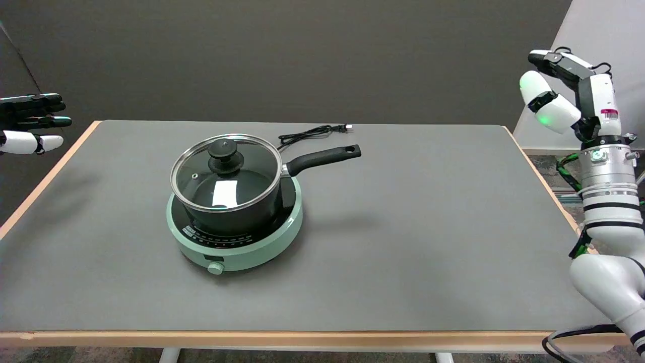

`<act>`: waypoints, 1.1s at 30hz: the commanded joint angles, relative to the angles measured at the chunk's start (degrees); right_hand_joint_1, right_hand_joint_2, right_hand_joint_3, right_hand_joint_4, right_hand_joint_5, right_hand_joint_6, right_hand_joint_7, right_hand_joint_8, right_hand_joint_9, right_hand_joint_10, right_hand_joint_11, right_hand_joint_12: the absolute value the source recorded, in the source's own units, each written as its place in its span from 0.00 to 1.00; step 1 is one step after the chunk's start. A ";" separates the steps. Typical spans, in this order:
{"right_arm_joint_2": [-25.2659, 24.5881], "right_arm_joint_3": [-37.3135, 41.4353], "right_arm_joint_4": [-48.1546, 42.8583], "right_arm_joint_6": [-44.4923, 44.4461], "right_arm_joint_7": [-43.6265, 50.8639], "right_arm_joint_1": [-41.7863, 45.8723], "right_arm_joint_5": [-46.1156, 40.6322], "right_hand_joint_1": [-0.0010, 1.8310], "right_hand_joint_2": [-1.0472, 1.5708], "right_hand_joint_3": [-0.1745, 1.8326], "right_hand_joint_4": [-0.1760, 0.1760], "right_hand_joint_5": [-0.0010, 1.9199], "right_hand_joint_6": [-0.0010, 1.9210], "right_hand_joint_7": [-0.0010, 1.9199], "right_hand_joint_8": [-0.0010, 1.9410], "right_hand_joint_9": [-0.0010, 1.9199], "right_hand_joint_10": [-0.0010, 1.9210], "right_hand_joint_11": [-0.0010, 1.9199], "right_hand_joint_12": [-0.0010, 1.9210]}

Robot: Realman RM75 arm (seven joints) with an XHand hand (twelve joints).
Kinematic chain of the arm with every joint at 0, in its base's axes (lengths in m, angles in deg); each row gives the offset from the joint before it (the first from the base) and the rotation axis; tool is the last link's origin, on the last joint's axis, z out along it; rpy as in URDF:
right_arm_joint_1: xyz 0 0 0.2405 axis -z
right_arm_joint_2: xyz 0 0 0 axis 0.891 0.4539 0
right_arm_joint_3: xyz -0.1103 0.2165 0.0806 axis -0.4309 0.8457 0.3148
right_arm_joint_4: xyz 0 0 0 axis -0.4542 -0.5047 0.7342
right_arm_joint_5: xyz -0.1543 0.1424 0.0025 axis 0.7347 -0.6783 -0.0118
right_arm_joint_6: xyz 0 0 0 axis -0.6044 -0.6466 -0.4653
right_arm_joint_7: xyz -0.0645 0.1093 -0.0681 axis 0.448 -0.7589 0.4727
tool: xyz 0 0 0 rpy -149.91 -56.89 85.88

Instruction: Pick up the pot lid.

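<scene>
A glass pot lid (199,177) with a steel rim and a black knob (226,153) sits closed on a black pot (237,214). The pot stands on a round green cooker at the table's left-middle, with its long handle (323,157) pointing right. My right hand (563,93) hangs in the air past the table's right edge, far from the lid. Its fingers are spread and it holds nothing.
The green cooker (262,252) has a small dial at its front. A black power cord (311,133) lies behind the pot near the back edge. The idle left hand (31,123) hovers at the upper left. The grey table (428,227) stretches between pot and right arm.
</scene>
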 commanded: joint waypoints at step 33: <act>-1.56 -44.97 4.49 28.69 -26.84 -49.32 59.26 0.32 0.60 0.53 0.67 0.16 0.09 0.21 0.09 0.27 0.14 0.20 0.38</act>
